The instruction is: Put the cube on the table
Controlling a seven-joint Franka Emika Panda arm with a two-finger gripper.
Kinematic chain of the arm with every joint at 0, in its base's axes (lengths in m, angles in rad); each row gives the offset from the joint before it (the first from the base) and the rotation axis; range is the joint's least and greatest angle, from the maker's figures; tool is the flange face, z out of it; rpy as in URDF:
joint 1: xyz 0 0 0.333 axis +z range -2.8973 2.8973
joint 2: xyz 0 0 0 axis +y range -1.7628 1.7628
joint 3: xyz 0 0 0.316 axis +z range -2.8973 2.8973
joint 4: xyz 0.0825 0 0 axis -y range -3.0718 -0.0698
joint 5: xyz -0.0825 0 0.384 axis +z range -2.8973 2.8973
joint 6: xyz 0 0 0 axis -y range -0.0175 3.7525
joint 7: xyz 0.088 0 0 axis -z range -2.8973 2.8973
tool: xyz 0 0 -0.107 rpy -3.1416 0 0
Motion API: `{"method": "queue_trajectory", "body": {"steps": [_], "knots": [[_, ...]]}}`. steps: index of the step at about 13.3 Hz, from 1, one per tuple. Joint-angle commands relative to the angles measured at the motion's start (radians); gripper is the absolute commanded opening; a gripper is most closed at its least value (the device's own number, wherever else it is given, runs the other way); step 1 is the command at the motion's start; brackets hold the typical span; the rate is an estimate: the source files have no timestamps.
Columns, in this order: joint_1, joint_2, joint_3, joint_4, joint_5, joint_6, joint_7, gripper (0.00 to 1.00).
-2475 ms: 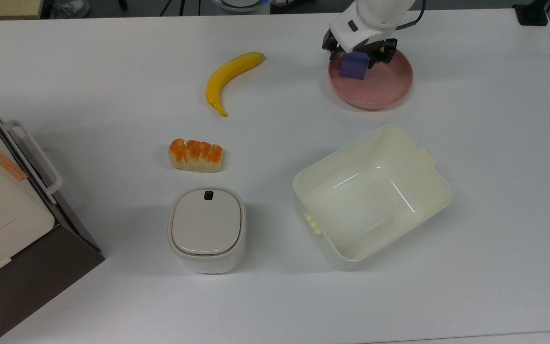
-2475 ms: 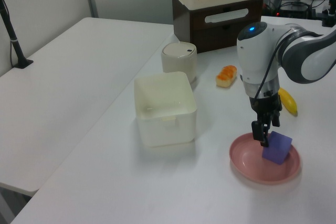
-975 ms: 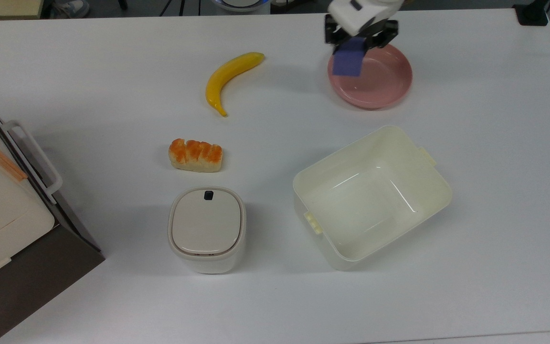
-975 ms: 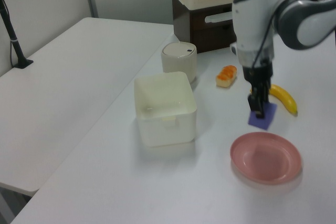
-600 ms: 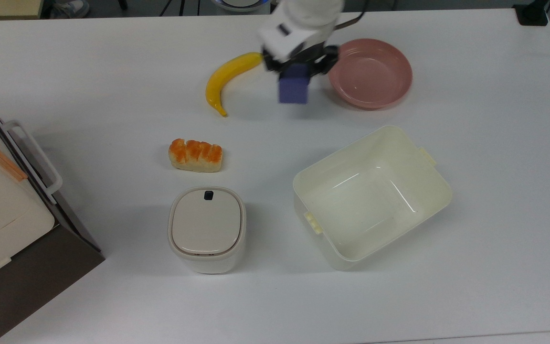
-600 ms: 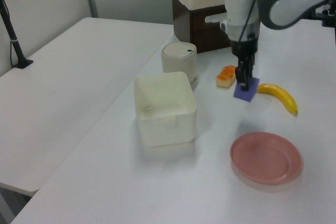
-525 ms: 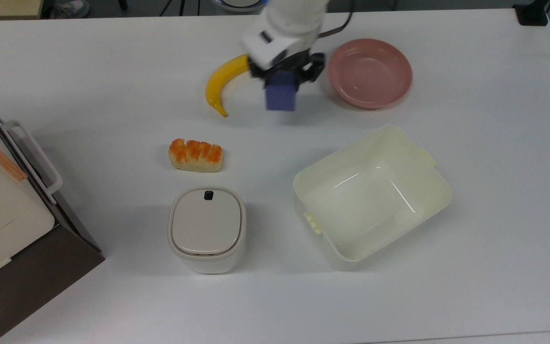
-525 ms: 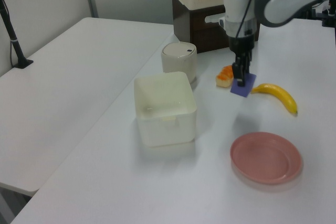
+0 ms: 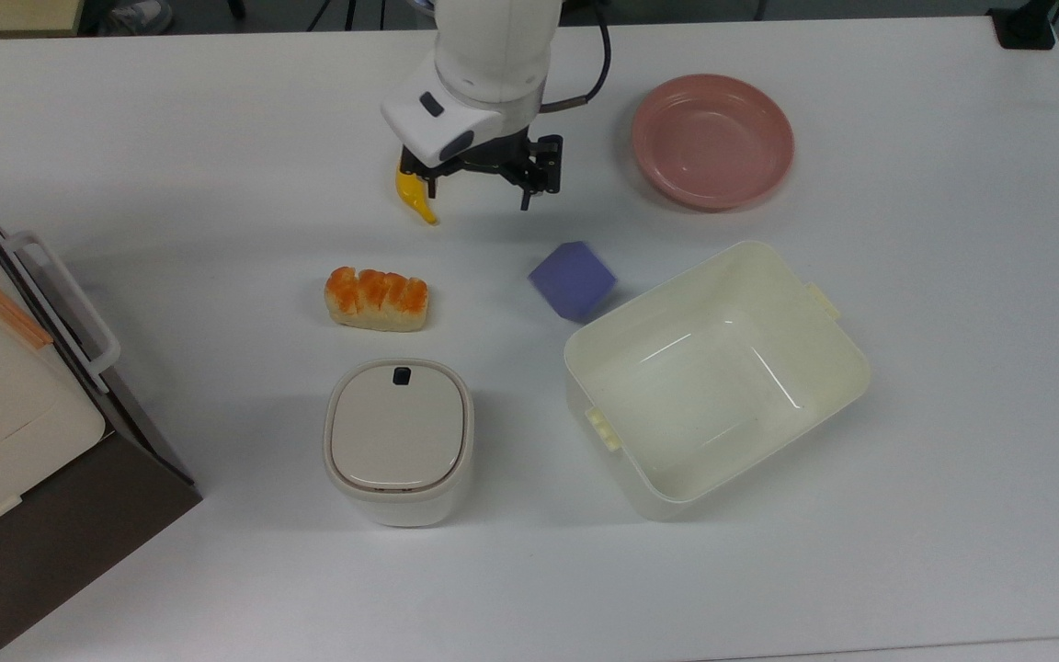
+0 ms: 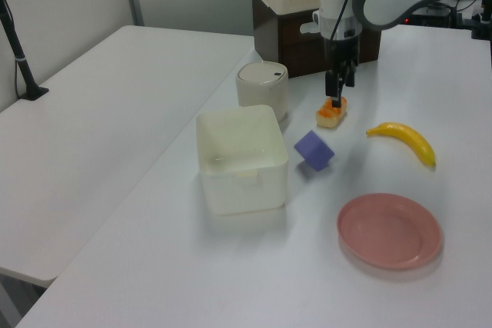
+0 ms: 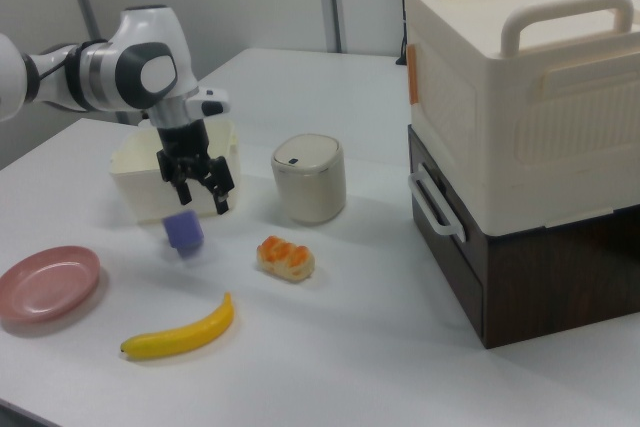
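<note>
The cube [image 9: 573, 279], a matte blue-purple block tilted on a corner, sits free below my tool [image 9: 478, 188] on the smooth white bench [image 9: 952, 276]; I see fingers spread, empty.

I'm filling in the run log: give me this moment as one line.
gripper: open, raised, holding nothing | cube: released, tilted on an edge beside the cream tub | table: cube not settled | pink plate: bare
</note>
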Motion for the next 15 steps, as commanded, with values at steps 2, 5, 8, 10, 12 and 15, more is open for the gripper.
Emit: {"method": "queue_trajectory", "body": {"steps": [2, 5, 8, 10, 12, 15], "knots": [[-0.101, -0.094, 0.002, 0.018, -0.01, -0.042, -0.142, 1.0], [-0.169, -0.143, 0.002, 0.04, -0.002, -0.109, -0.275, 1.0], [-0.201, -0.178, 0.002, 0.052, 0.024, -0.125, -0.283, 1.0], [-0.201, -0.204, -0.001, 0.064, 0.079, -0.183, -0.256, 1.0], [-0.198, -0.21, 0.001, 0.083, 0.079, -0.209, -0.256, 1.0], [-0.197, -0.215, 0.004, 0.104, 0.079, -0.212, -0.256, 1.0]]}}
